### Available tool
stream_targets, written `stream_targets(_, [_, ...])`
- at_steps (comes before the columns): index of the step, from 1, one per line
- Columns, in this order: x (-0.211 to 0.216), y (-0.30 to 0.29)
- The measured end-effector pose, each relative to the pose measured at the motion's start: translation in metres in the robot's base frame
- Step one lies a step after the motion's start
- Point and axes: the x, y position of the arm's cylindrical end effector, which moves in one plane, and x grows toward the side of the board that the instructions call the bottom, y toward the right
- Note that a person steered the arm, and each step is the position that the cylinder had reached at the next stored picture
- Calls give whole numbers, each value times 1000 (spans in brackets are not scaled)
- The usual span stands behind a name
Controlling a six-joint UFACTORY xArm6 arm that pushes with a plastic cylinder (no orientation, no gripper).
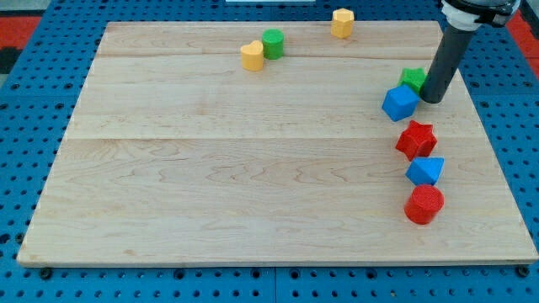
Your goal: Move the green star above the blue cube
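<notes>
Nearly done: the green star [412, 78] sits at the desk's [253, 168] far right, touching the blue cube's [400, 103] far side. My tip [431, 101], a bare rod that grips nothing, is just right of both.

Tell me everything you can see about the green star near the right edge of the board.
The green star is a small, bright green block, matte like plastic or painted wood, lying flat on the wooden board near the view's upper right. Only part shows: my tip and its dark rod stand right against its right side, apparently touching. The blue cube sits just below and left of it, overlapping its lower edge, so they look in contact. Its points are hard to count.
</notes>
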Motion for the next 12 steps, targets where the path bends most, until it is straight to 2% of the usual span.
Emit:
stream_targets(2, [0,-10])
stream_targets(5, [-23,-13])
stream_targets(7, [18,-20])
stream_targets(8, [17,14])
stream_targets(9, [-21,55])
stream_targets(10, [-46,35])
stream_targets(12, [-48,-33])
